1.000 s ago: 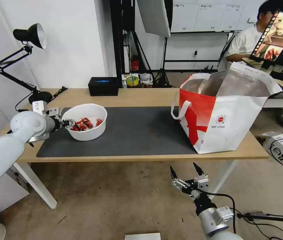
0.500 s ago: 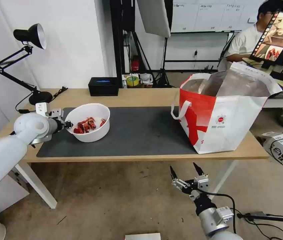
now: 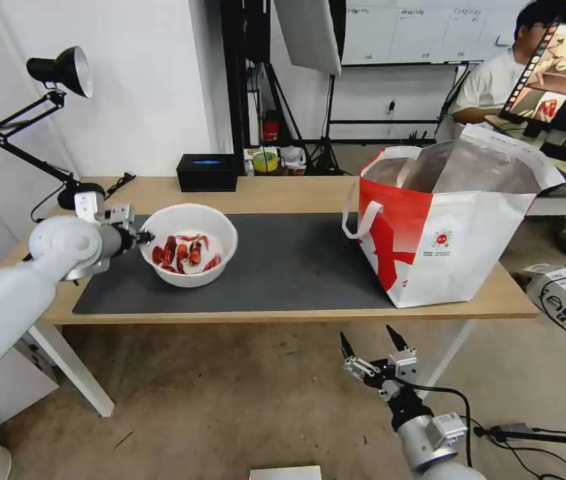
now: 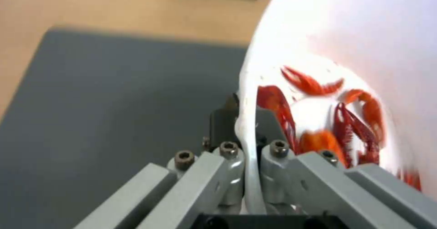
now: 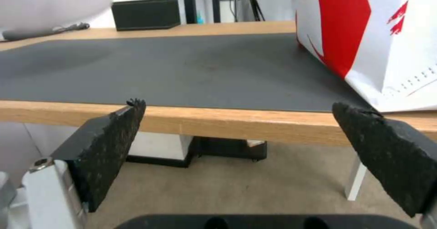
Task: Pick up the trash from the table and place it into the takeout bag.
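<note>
The trash here is a white round bowl [image 3: 189,244] of red crayfish shells [image 3: 183,252], held tilted above the left part of the dark grey mat [image 3: 283,260] on the table [image 3: 276,193]. My left gripper [image 3: 141,237] is shut on the bowl's left rim. The left wrist view has that rim [image 4: 248,126] pinched between the fingers, with shells [image 4: 346,119] inside the bowl. The red-and-white takeout bag [image 3: 449,227] stands open at the table's right end. My right gripper [image 3: 369,343] hangs open below the front edge, and the bag [image 5: 378,34] appears beyond it.
A black box [image 3: 207,172] sits at the table's back edge. A black desk lamp [image 3: 56,73] stands at the back left corner. The mat between bowl and bag is bare. A cardboard box [image 3: 563,293] and cables lie on the floor at right.
My left gripper has lifted the bowl and carried it right, toward the bag. The bowl now tilts so its inside faces the camera. The right arm has not moved.
</note>
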